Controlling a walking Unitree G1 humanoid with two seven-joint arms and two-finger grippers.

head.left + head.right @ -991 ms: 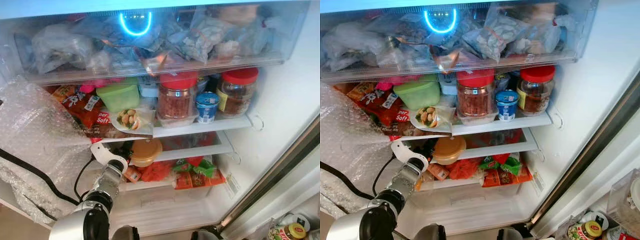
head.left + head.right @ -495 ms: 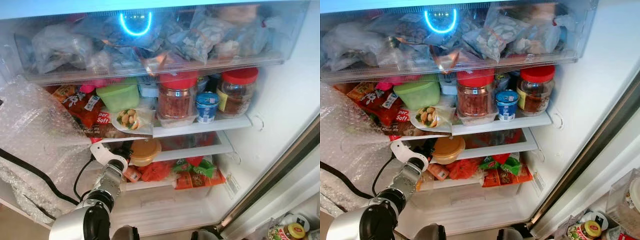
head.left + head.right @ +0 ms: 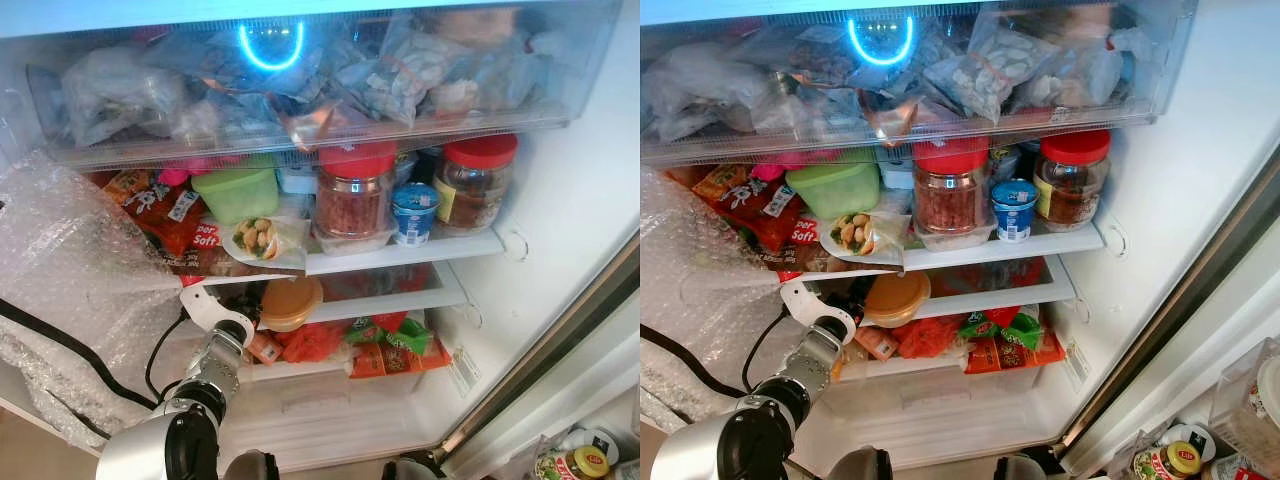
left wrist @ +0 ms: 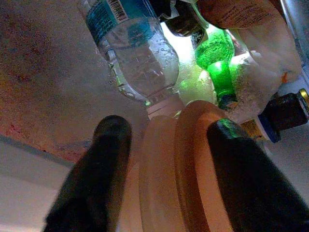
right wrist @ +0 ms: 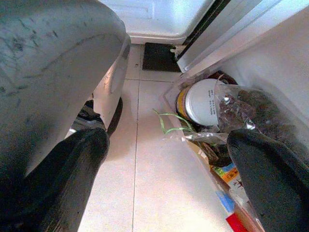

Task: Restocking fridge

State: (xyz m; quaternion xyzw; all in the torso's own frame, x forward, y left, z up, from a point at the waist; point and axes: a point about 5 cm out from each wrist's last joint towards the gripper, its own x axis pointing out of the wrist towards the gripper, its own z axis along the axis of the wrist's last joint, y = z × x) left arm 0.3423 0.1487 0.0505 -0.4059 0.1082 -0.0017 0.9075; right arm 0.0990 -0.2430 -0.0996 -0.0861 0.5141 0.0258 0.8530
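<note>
The fridge stands open before me. An orange lidded container (image 3: pixel 290 298) sits on the lower shelf (image 3: pixel 400 298), left of the middle. My left arm (image 3: pixel 215 350) reaches up to it from below. In the left wrist view my left gripper (image 4: pixel 169 128) is open and straddles the orange container (image 4: pixel 178 164), one black finger on each side, with a thin gap at one finger (image 4: pixel 108 150). Behind the tub lie a clear water bottle (image 4: pixel 135 53) and a green bottle (image 4: pixel 215 58). My right gripper (image 5: pixel 169 159) hangs open over the tiled floor, holding nothing.
The middle shelf holds two red-lidded jars (image 3: pixel 355 195) (image 3: pixel 478 180), a blue cup (image 3: pixel 413 213), a green box (image 3: pixel 237 192) and snack packs. A bag-filled drawer (image 3: pixel 300 90) is on top. Bubble wrap (image 3: pixel 70 280) hangs left. The door edge (image 3: pixel 560 340) and door jars (image 3: pixel 575 462) are right.
My left arm has shifted very slightly to the left. The orange container and everything else stay where they were.
</note>
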